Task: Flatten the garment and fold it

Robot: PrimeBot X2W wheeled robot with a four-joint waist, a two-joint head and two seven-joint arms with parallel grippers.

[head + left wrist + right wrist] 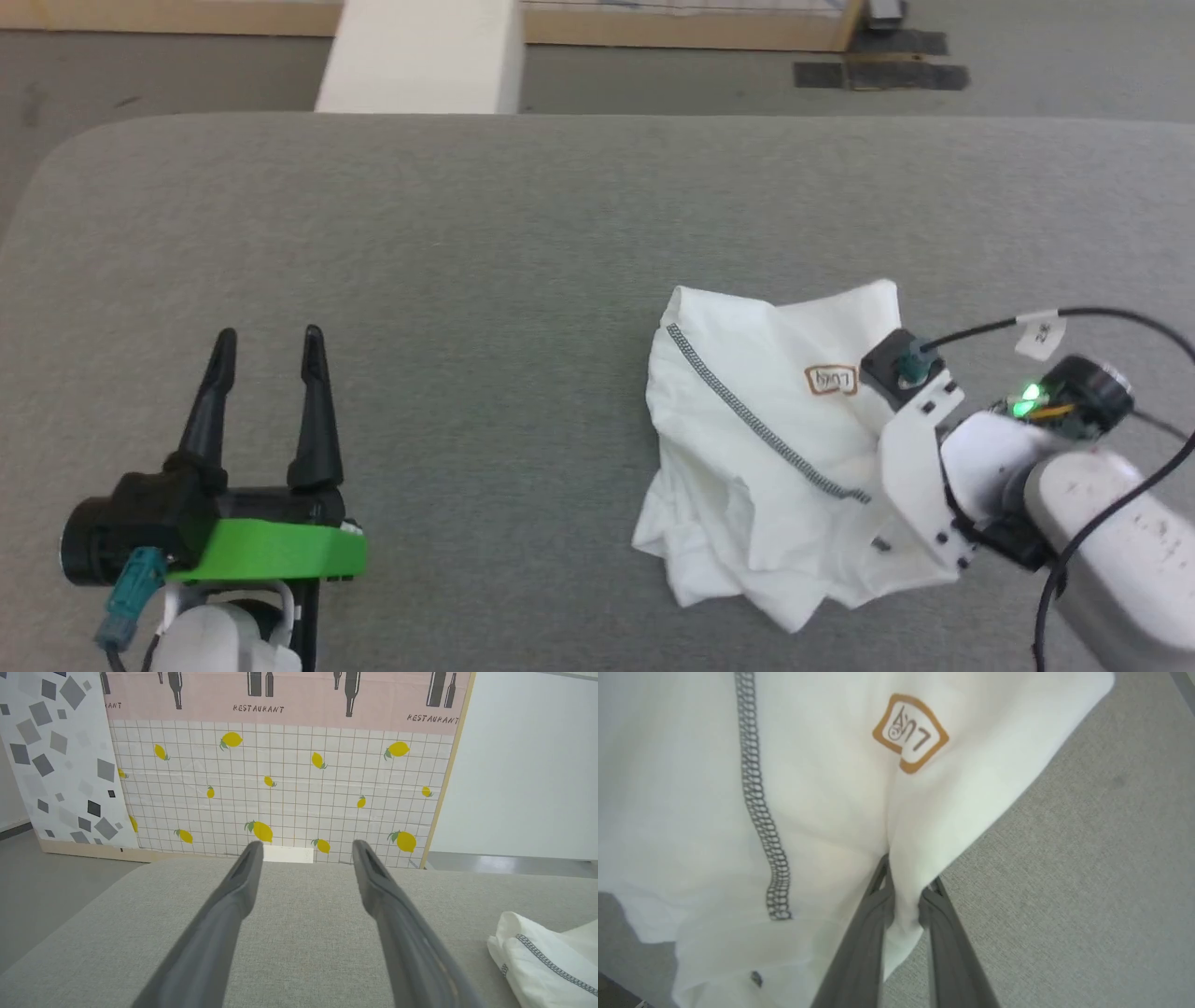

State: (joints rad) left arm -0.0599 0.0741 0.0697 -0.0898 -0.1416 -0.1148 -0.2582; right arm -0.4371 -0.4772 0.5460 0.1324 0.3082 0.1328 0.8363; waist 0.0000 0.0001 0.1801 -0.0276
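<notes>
bunched garment (747, 485), longest near-to-far, seam (756, 424) slanting far-left to near-right

High downward head view, low wrist views, the garment (747, 504) common to all

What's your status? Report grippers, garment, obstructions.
Right gripper shut on a garment fold. Left gripper open, off the cloth. Garment crumpled on the table. No obstruction seen.

garment (738, 457): thin white cloth, matt, creased; dark zigzag stitching
table (467, 233): grey woven fabric, matt, slightly rough
left gripper (268, 338): dark matt plastic fingers, smooth green plastic base
</notes>
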